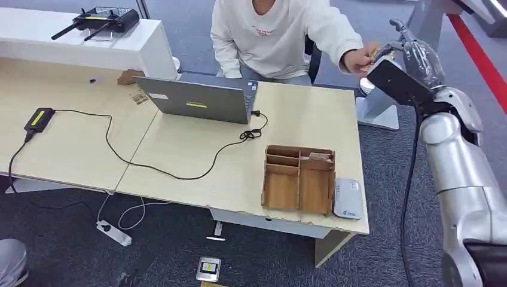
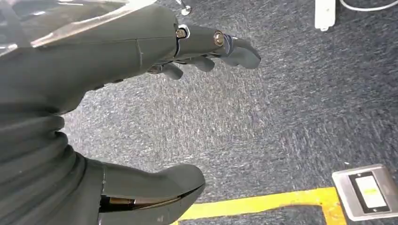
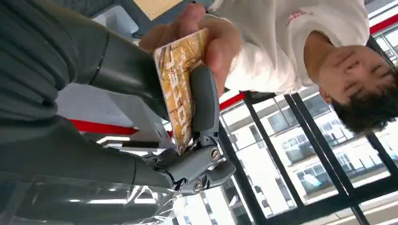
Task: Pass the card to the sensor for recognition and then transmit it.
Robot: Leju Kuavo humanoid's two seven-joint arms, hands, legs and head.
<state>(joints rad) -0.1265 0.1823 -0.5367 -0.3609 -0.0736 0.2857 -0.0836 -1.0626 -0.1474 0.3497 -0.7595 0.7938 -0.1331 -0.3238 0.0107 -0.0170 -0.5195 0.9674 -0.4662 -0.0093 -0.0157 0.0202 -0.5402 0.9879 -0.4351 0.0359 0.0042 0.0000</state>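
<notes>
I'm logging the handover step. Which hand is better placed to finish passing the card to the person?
The right hand: it holds the card, and the person's hand already grips that card. The left hand hangs open over the carpet.

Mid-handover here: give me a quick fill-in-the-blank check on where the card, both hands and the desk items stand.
1. The card is gripped by the right hand and by a ____'s hand at once.
2. The left hand hangs over the ____, holding nothing.
3. The wooden organizer sits on the desk beside a white ____.
4. The laptop on the desk is ____.

Missing words: person; carpet; sensor; open
</notes>
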